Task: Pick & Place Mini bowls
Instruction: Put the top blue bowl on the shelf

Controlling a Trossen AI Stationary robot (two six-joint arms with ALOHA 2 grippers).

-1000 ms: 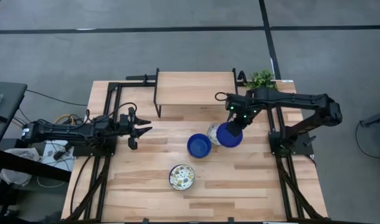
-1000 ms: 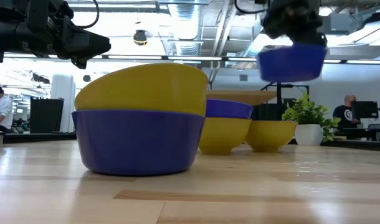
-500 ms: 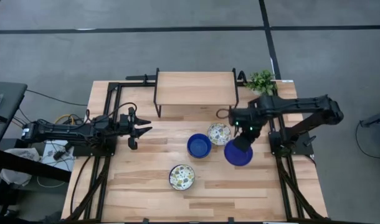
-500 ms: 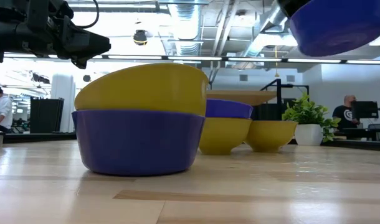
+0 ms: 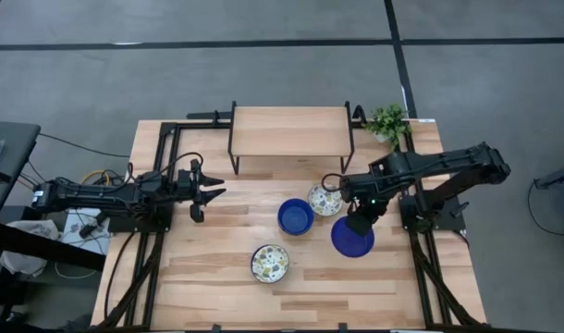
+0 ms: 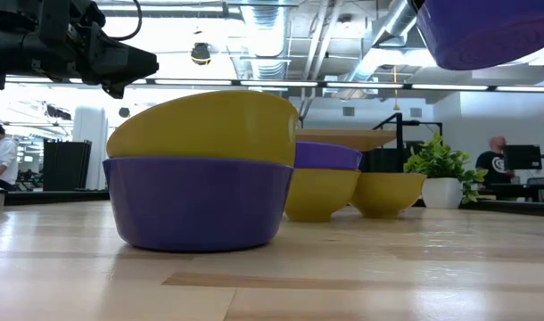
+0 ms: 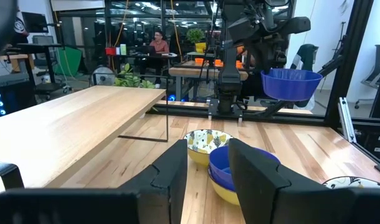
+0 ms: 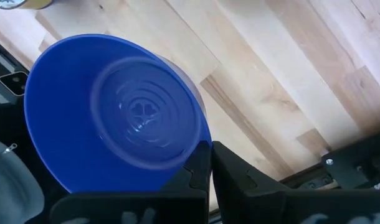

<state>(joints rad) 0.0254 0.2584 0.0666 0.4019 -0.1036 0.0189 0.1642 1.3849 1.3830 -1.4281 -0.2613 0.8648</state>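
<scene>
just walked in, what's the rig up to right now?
The right gripper holds a blue bowl by its rim, in the air above the right side of the table. Three more bowl spots are on the table: a blue bowl stacked in a yellow one, a patterned bowl beside it, and another patterned bowl nearer the front. The left gripper waits open at the left.

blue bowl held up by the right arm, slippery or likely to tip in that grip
Probably slippery: the blue bowl looks glossy, with highlights on its inside. The right tool pinches only one spot on the rim, so the bowl may pivot or sag. It looks stiff, keeping its round shape. It hangs above the table, so a slip means a drop.
</scene>
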